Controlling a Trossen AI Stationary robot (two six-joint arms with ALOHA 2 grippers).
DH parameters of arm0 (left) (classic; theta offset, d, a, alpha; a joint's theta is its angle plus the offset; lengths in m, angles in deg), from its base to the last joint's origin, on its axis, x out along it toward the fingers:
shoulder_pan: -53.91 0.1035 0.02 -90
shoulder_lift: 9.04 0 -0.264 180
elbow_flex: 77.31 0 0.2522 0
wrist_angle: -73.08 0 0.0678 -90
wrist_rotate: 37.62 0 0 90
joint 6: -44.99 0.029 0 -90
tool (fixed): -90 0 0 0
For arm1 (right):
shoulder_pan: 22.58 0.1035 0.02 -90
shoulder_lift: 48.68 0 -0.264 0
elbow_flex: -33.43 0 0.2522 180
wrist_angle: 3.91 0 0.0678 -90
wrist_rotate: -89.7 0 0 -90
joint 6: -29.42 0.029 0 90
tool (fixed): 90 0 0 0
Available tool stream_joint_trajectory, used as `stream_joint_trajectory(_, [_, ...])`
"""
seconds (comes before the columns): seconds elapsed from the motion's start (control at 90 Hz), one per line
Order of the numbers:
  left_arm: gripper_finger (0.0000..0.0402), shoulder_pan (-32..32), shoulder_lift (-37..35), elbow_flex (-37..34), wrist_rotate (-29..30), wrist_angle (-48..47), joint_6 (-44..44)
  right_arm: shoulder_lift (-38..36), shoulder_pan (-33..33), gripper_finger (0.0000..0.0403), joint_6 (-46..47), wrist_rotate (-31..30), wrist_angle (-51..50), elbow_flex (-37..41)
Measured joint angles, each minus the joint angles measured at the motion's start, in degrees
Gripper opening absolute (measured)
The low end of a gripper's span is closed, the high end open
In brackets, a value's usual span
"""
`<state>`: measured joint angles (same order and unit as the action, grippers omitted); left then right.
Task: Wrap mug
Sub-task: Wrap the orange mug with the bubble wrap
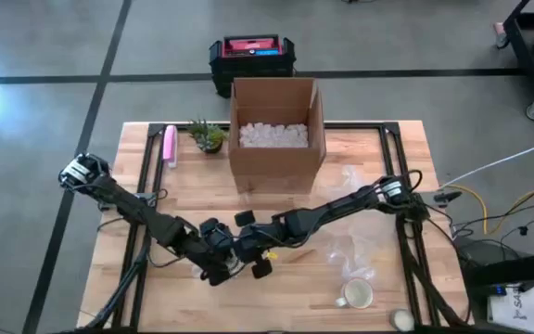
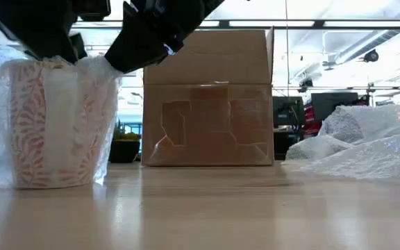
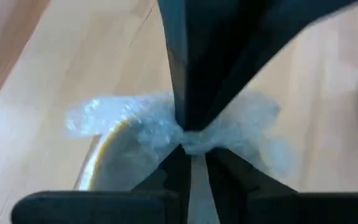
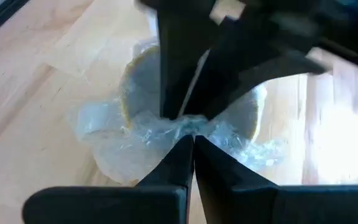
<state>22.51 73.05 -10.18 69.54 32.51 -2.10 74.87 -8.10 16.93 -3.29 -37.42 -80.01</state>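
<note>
**Both grippers pinching wrap over the mug mouth — finish the tuck**

The mug [image 2: 44,125] stands upright on the table [image 1: 156,288] at the front, left of centre, well short of the cardboard box [image 1: 276,130]. Bubble wrap [image 2: 106,118] already sleeves its patterned side down to the base, seen in the low view. The loose top edge is bunched over the mouth.

- Left gripper [image 3: 190,140]: fingers pressed together on the gathered wrap right above the rim.
- Right gripper [image 4: 191,134]: also closed on the same bunch, from the opposite side. The two tips nearly touch.

My read: sides are done, and the step in hand is closing the top.

How to do it well:
- Keep one pinch fixed as the anchor and move only the other. If both pull, the sleeve rides up or the mug tips.
- Push the bunch down into the mouth rather than sideways — the load then goes straight through the base.
- Release one gripper at a time and check that the wrap holds before opening the second.
- Watch the lower edge in the low view. It looks loose near the table, so any upward tug could bare the base.

A second mug [image 1: 357,295] and spare wrap [image 1: 355,246] sit at the right front, clear of the work.
</note>
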Motion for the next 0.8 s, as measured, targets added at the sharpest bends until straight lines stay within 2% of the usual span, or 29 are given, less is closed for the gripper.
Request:
stream_joint_trajectory(0.344, [0.0036,-0.07,-2.17,-0.03,2.26,0.14,0.09,0.00,-0.08,0.0002,0.07,-0.01,0.22,0.00])
stream_joint_trajectory(0.522, [0.0036,-0.07,0.16,-0.56,5.22,1.34,0.42,0.00,-0.08,0.0002,-0.21,-0.37,-0.53,0.09])
stream_joint_trajectory(0.8, [0.0036,-0.01,4.72,-2.02,4.07,1.68,-1.10,-1.70,-0.15,0.0002,0.37,0.00,-0.90,0.22])
